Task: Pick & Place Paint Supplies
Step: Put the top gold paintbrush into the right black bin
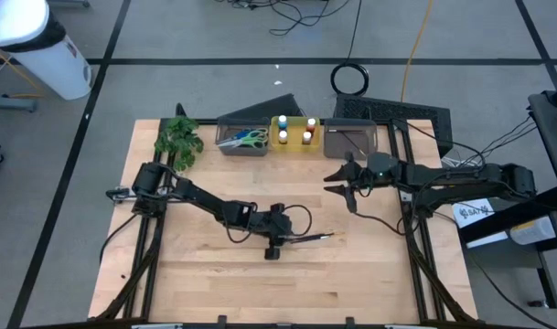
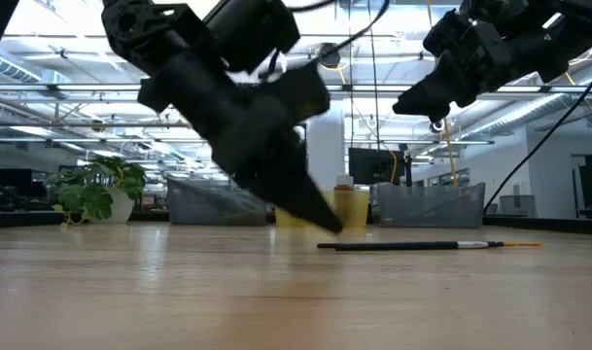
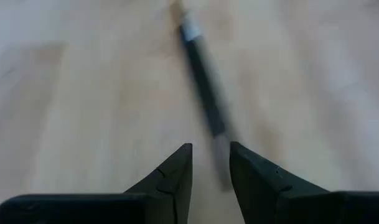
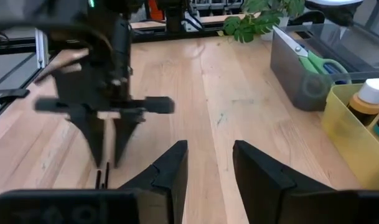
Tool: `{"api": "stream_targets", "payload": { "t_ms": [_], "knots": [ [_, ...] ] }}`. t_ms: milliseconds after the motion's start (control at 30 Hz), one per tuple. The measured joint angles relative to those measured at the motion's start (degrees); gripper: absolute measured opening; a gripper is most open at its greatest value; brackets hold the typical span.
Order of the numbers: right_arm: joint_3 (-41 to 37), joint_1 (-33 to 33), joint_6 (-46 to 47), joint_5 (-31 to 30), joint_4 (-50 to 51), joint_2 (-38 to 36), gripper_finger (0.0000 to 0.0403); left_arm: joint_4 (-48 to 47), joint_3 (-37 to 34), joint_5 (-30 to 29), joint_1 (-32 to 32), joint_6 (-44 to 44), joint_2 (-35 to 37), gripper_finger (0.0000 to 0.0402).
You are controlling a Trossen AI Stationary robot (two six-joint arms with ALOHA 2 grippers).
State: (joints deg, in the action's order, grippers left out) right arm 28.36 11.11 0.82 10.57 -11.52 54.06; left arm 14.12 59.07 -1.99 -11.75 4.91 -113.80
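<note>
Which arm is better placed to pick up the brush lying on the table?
Probably the left. Its pincer is low over the brush, fingers either side of it. The right pincer hangs raised, farther away near the bins.

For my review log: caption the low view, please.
Left gripper lowered at the end of a paintbrush lying on the table.

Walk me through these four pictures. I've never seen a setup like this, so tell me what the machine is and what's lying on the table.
Two dark robot arms work at a wooden table. One picture looks straight down, one looks level across the tabletop, and two come from cameras on the arms' wrists. The left gripper is low over a paintbrush lying flat on the wood, its fingers either side of the handle with a gap between them. The right gripper hangs in the air, empty. At the table's far edge: a plant, scissors in a grey bin, and paint bottles in a yellow bin.
</note>
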Motion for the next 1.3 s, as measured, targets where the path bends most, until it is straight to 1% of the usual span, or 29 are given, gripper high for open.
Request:
{"api": "stream_targets", "payload": {
  "t_ms": [67,133,300,400,467,600,767,833,933,1000,1133,1300],
  "knots": [
    [0.00,0.01,0.00,0.00,0.07,0.00,0.0114,1.33,0.05,3.70,-0.31,-0.08,0.20,0.0118],
    [0.00,0.01,0.00,0.00,-0.02,0.00,0.0114,0.99,0.06,3.77,-0.75,-0.11,0.00,0.0118],
    [0.00,0.02,0.14,0.00,-0.25,0.02,0.0114,0.33,0.02,-1.61,-0.63,-0.18,-1.62,0.0118],
    [0.00,0.02,0.39,0.00,-0.30,0.02,0.0114,0.62,0.07,-3.64,-0.20,0.15,-2.32,0.0118],
    [0.00,0.02,0.39,0.00,-0.25,0.02,0.0114,-0.12,0.13,-3.61,0.34,0.36,-2.33,0.0118],
    [0.00,0.02,0.61,0.00,0.40,0.02,0.0114,-0.96,0.15,-6.09,0.96,0.54,-2.35,0.0118],
    [0.02,-0.81,3.02,0.10,5.68,0.00,0.0114,-2.05,0.15,-6.78,1.69,2.45,-2.36,0.0118],
    [-0.22,-2.78,3.47,0.00,8.66,0.26,0.0114,-2.06,0.15,-6.83,1.93,3.15,-2.36,0.0118],
    [-2.37,-7.30,5.79,-0.42,8.97,1.55,0.0114,-2.08,0.15,-7.09,2.03,3.27,-2.36,0.0118],
    [-4.12,-11.37,6.05,-3.34,8.06,2.96,0.0114,-2.13,0.15,-7.14,2.03,3.20,-2.38,0.0118],
    [-6.37,-19.57,6.04,-12.05,4.22,6.83,0.0114,-1.97,0.13,-7.27,2.05,3.16,-2.40,0.0118],
    [-6.67,-26.31,8.69,-18.29,1.00,12.48,0.0114,-1.93,0.11,-7.28,2.10,3.19,-2.40,0.0118]
  ]
}}
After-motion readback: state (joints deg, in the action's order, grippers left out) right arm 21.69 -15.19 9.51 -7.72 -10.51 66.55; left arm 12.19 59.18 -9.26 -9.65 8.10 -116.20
